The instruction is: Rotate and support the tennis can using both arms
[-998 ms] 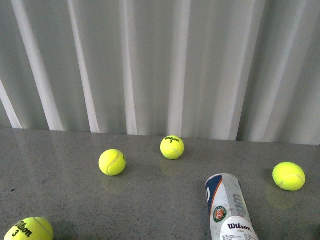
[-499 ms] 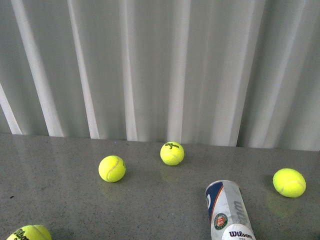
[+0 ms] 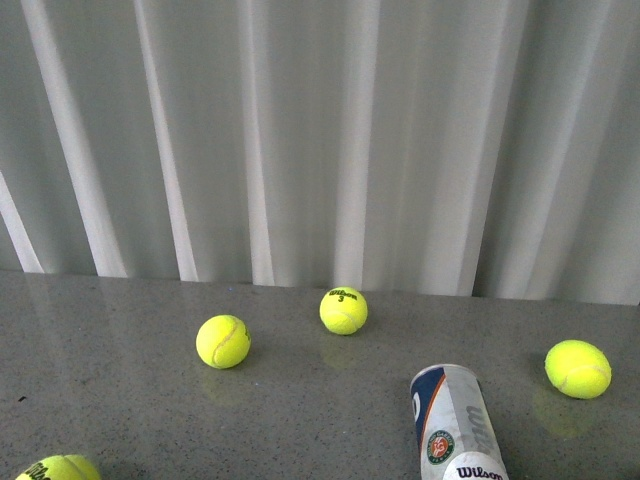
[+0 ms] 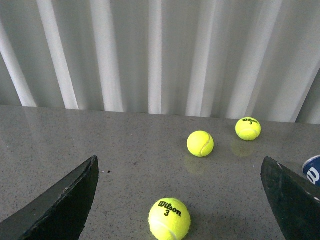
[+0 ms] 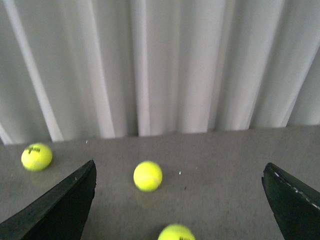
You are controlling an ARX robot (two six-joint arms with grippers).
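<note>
— Hanging across the whole back, is that a pale pleated curtain [image 3: 300, 140]?
— Yes; below it the grey desk [image 3: 120, 390] is carrying everything; the tennis can [image 3: 455, 425] is lying on its side at the near right, its near end running off the front view's lower edge.
— And closer in?
— The left fingers [image 4: 65, 205] are standing spread wide, gripping nothing; the right fingers [image 5: 60, 205] are gaping likewise; yellow balls are lying apart: the far ball [image 3: 343, 310], the left ball [image 3: 223, 341], the right ball [image 3: 578, 368], the near ball [image 3: 55, 468] at the left corner.
</note>
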